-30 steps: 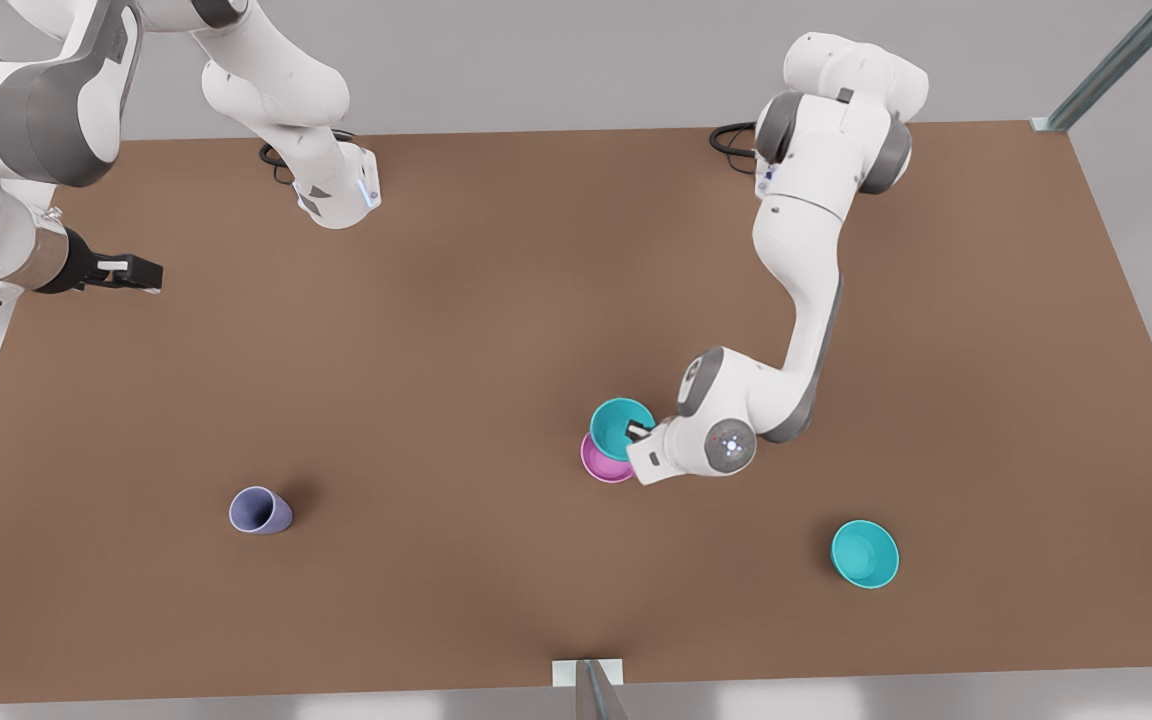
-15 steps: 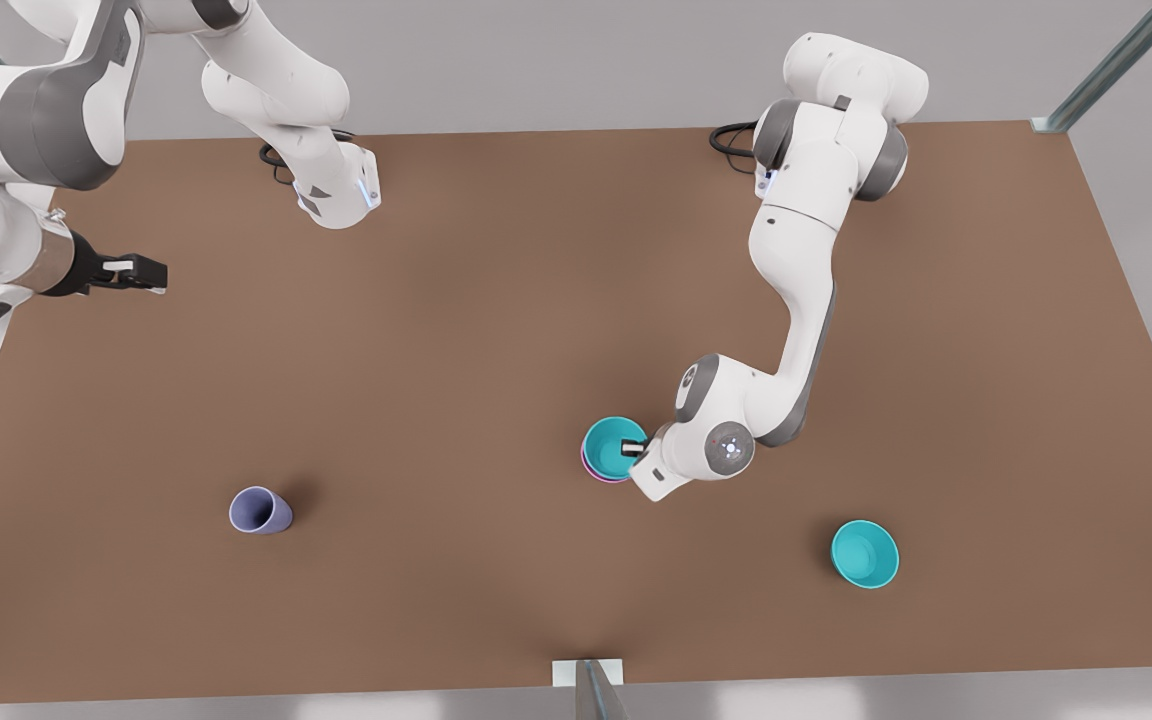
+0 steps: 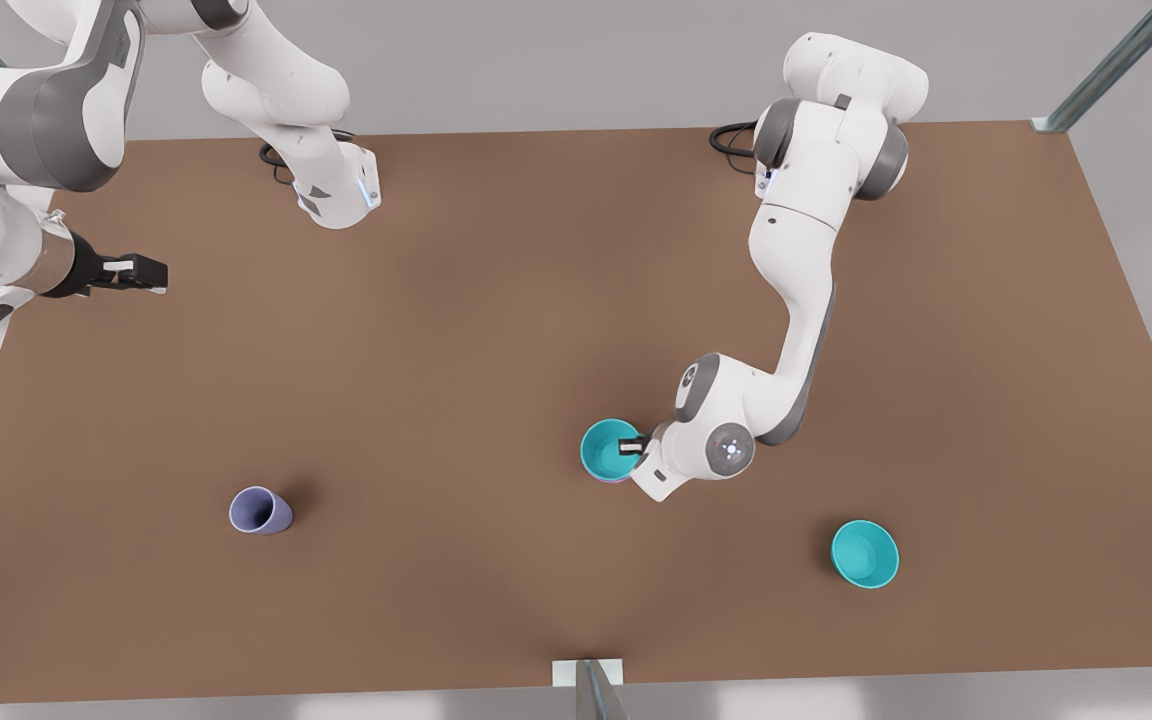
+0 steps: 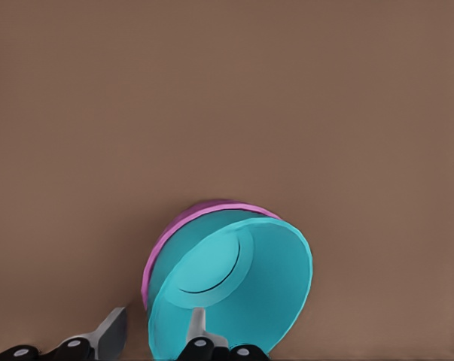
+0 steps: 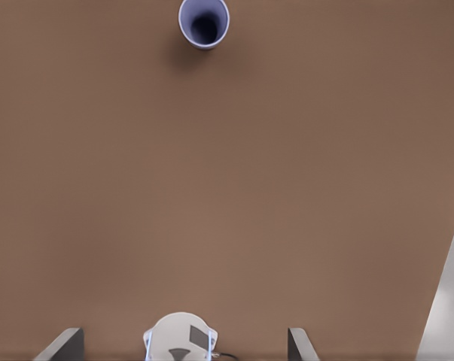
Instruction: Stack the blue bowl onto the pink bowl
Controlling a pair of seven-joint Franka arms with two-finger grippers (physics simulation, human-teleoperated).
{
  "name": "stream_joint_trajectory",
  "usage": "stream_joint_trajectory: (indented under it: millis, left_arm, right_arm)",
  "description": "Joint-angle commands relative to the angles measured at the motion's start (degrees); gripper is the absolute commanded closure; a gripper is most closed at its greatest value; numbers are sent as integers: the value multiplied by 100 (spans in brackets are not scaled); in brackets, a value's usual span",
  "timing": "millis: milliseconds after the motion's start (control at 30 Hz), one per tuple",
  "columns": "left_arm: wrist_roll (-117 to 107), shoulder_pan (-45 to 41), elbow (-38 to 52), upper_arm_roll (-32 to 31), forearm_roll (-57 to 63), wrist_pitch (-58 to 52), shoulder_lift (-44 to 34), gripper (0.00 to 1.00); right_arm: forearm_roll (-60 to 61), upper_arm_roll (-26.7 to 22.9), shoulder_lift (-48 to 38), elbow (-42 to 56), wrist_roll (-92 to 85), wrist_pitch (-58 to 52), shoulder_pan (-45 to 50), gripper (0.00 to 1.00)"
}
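The blue bowl (image 3: pixel 606 449) (image 4: pixel 242 289) sits nested in the pink bowl (image 4: pixel 166 241), slightly tilted, right of the table's middle in the front view. Only a pink sliver of rim shows around it. My left gripper (image 3: pixel 633 446) (image 4: pixel 155 332) straddles the blue bowl's rim, one finger inside and one outside. Its jaws stand a little apart from the wall, so it is open. My right gripper (image 3: pixel 149 272) waits above the table's far left edge in the front view, fingers (image 5: pixel 67 342) spread wide with nothing between them.
A second teal bowl (image 3: pixel 865 553) stands near the front right of the brown table (image 3: pixel 456 330). A lavender-grey cup (image 3: pixel 259 510) (image 5: pixel 204 22) stands upright at the front left. The arm bases (image 3: pixel 336 195) stand at the back edge.
The left gripper lowered the blue bowl and shifted it onto the pink bowl, covering it. The right arm barely moved.
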Motion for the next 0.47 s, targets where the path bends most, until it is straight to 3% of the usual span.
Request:
stream_joint_trajectory:
  millis: [0, 67, 167, 200, 267, 433]
  left_arm:
    - [213, 44, 17, 303, 311, -812, -239, 0]
    - [2069, 80, 97, 2158, 337, -2817, -1267, 0]
    - [2316, -113, 97, 2300, 1435, -3740, -2401, 0]
    - [2298, -114, -17, 2090, 1549, -3707, -2935, 0]
    - [2289, 1117, -1309, -117, 2816, -2520, -4317, 0]
    - [2280, 1161, -1037, -73, 2429, -3055, -4177, 0]
  right_arm:
    - [2, 2, -9, 2, -72, -17, 0, 0]
    - [2, 2, 0, 2, -72, -17, 0, 0]
    - [2, 2, -35, 2, -89, 0, -18, 0]
    - [2, 2, -44, 2, -98, 0, -18, 0]
    - [2, 2, -70, 2, -98, 18, -18, 0]
    - [2, 2, -79, -7, -80, 27, -9, 0]
